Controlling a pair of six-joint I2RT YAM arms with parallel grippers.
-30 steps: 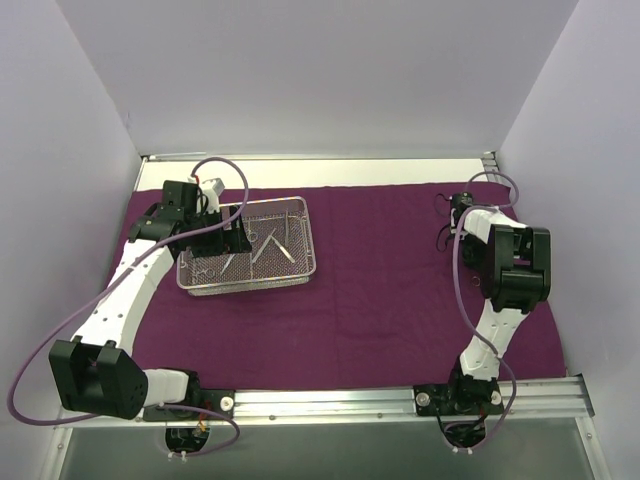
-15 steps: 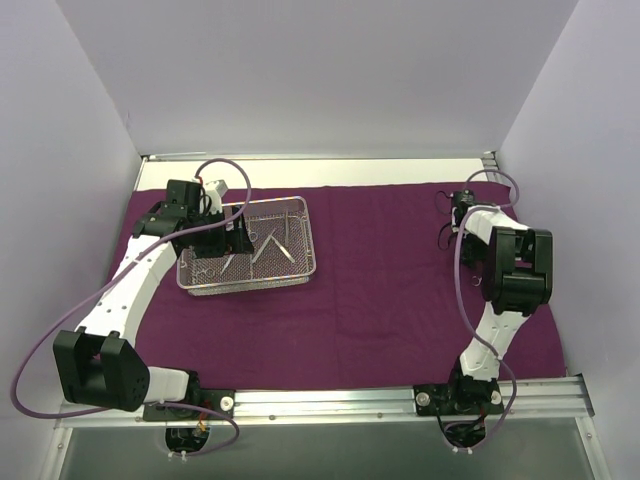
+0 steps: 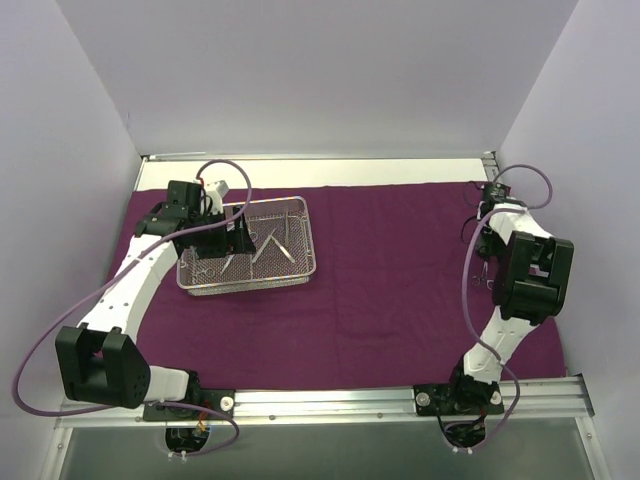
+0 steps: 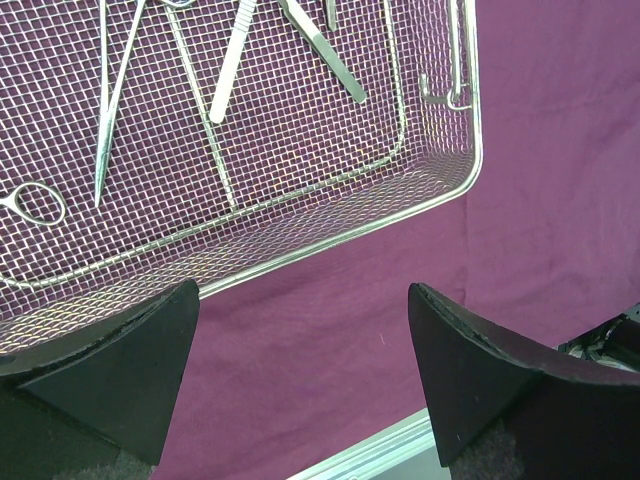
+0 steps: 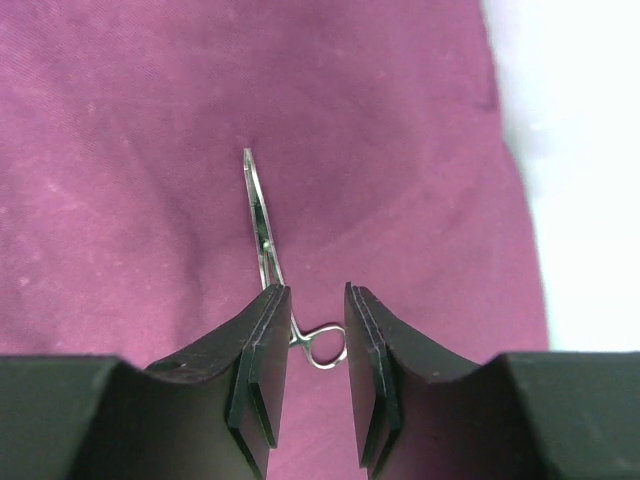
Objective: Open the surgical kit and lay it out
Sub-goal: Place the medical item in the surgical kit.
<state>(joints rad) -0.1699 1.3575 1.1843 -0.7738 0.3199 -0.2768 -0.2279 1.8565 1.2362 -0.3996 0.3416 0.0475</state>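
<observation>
The dark purple cloth (image 3: 400,280) lies spread flat over the table. The silver wire-mesh tray (image 3: 300,272) stands on its left part and holds several forceps and tweezers (image 3: 272,246). My left gripper (image 3: 232,238) is open and empty, low at the tray's left part. In the left wrist view it (image 4: 300,360) spans the tray's rim (image 4: 440,195) and bare cloth. My right gripper (image 3: 489,200) is near the cloth's back right corner. Its jaws stand a narrow gap apart in the right wrist view (image 5: 318,300), empty above small silver forceps (image 5: 262,235) whose tip points away.
White walls close in the left, back and right. Bare white table (image 5: 590,150) shows just past the cloth's right edge. A metal rail (image 3: 400,402) runs along the near edge by the arm bases. Purple cables loop from both arms.
My right gripper has moved right and toward the back, from the cloth's right part to near its back right corner. The left arm has barely shifted.
</observation>
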